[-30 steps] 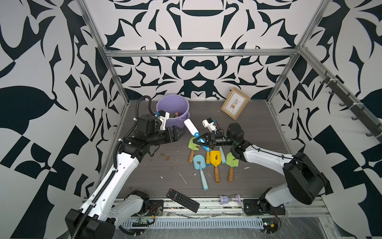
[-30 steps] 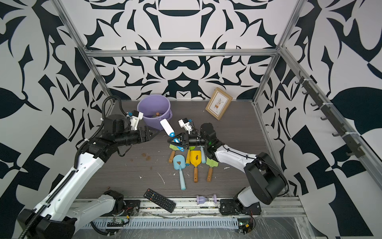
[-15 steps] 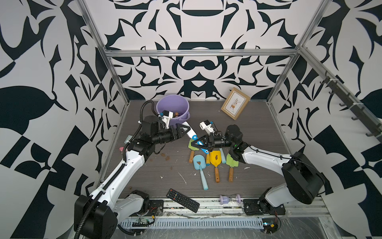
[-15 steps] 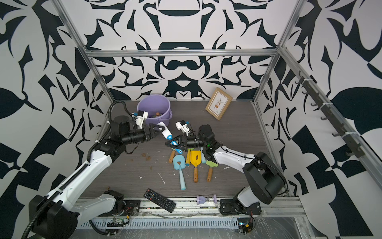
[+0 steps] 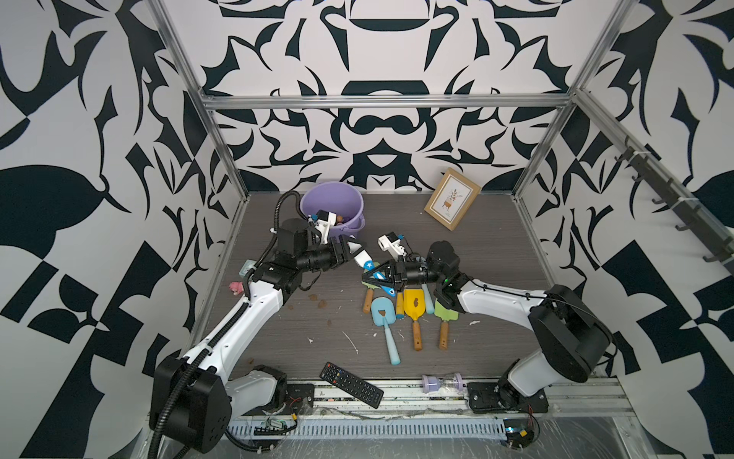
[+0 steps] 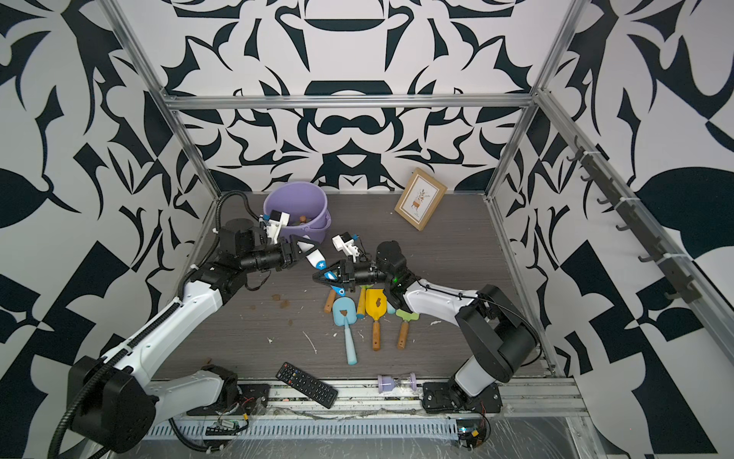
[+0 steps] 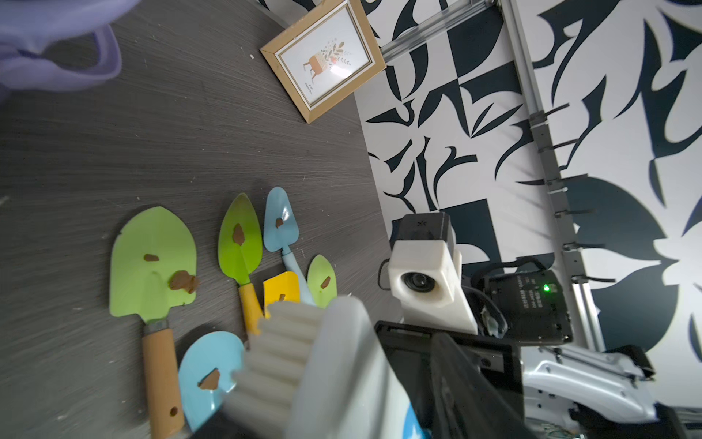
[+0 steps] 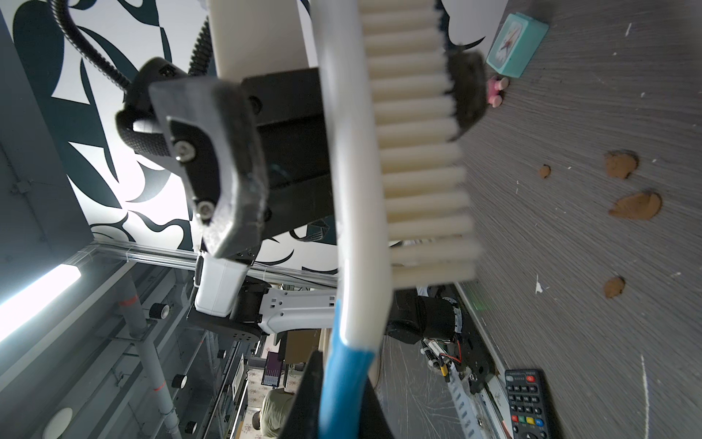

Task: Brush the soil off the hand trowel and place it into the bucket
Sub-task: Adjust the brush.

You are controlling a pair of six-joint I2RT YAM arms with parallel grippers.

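Note:
My right gripper (image 5: 368, 278) is shut on the blue handle of a white brush (image 5: 360, 259), held above the table. My left gripper (image 5: 350, 249) straddles the brush head (image 8: 361, 171). One of its fingers (image 8: 469, 95) touches the bristle tips. The other stands a gap away from the brush's back. Several trowels lie below. Among them are a blue one (image 5: 384, 316), a yellow one (image 5: 415, 305) and a green one (image 7: 152, 258), each with soil (image 7: 182, 282) on its blade. More soil (image 5: 321, 304) lies on the table. The lilac bucket (image 5: 306, 203) stands behind my left gripper.
A framed picture (image 5: 452, 198) leans at the back right. A remote (image 5: 351, 384) and a lilac hourglass (image 5: 441, 382) lie at the front edge. A teal clock (image 5: 248, 268) and a pink thing (image 5: 237, 287) sit by the left wall. White scraps dot the table.
My left arm has swung right toward the brush, and its jaws have come around the brush head and narrowed. The right gripper has kept hold of the handle, shifting slightly left.

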